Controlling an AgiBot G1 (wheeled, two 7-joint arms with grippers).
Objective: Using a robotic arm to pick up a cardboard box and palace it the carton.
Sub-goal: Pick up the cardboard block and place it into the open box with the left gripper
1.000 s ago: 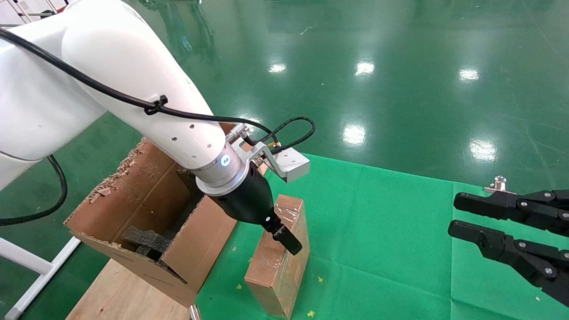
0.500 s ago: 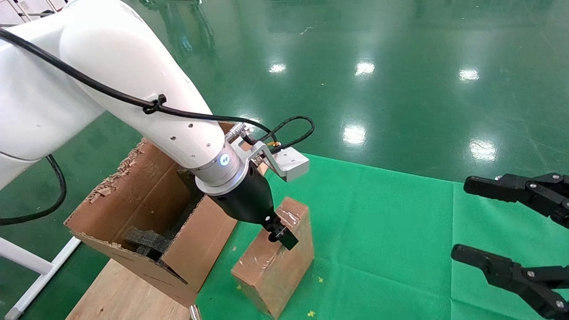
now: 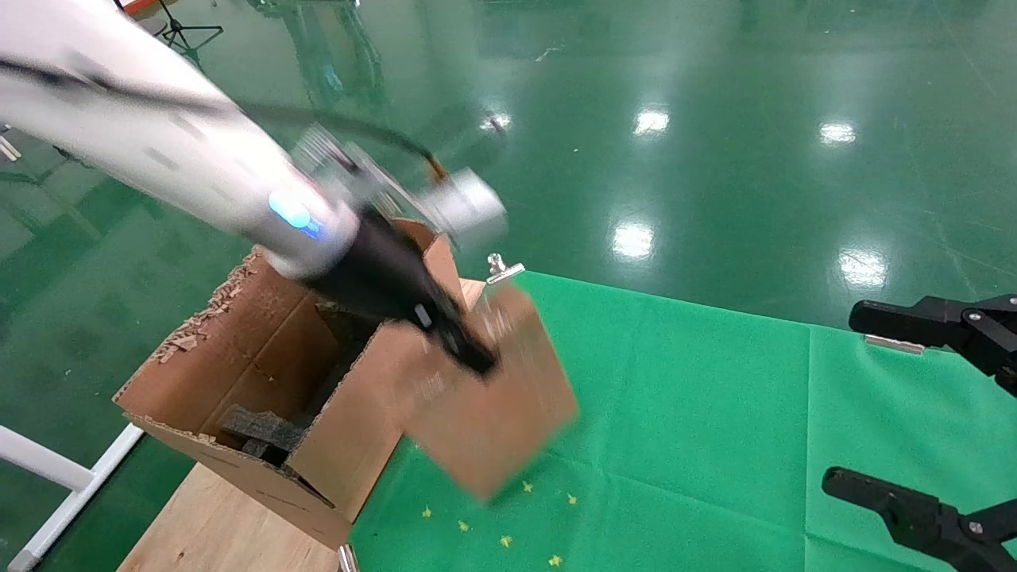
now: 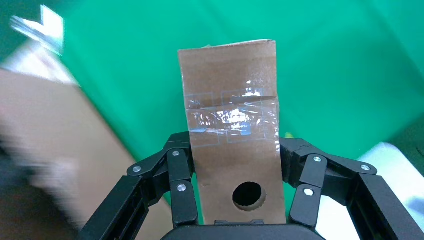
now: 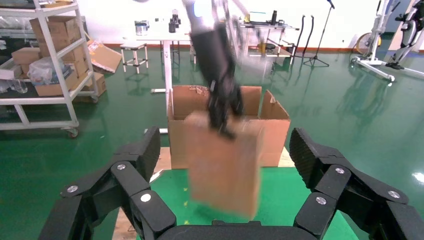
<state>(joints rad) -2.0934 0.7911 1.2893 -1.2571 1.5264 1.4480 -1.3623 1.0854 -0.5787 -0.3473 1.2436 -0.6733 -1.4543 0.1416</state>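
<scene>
1. The carton [image 3: 238, 373] is the biggest thing I have in front of me; it sits on a wooden platform [image 3: 214, 524] at the left edge of the green cloth [image 3: 699, 413], flaps ragged and splayed open, black foam [image 3: 258, 429] lying in its bottom; I judge the open top is what makes it a simple drop target.

2. The robotic arm [image 3: 175, 167], my left one, reaches in from the upper left and slants down over the carton's far corner; it is blurred with motion, so I read this as the carry step, with the drop-in not yet made.

3. The cardboard box [image 3: 493, 397] hangs clear of the cloth, tilted, just beside the carton's right wall and partly in front of it; it is not inside yet; the wrist view shows its face with the round hole [image 4: 248, 194] and the shiny tape [image 4: 232, 120] turned toward the camera.

4. The left gripper [image 4: 235, 185] is clamped on the box's narrow end, one finger on each long side, which is why the box dangles below it; a grip that far toward one end could let it swing, I judge.

5. The right gripper [image 3: 890, 409] waits at the right edge over the cloth, fingers spread wide with nothing between them; it is well apart from the work.

6. A metal clip [image 3: 503, 270] sits at the cloth's far edge; small yellow specks [image 3: 508, 540] dot the cloth below the box.
</scene>
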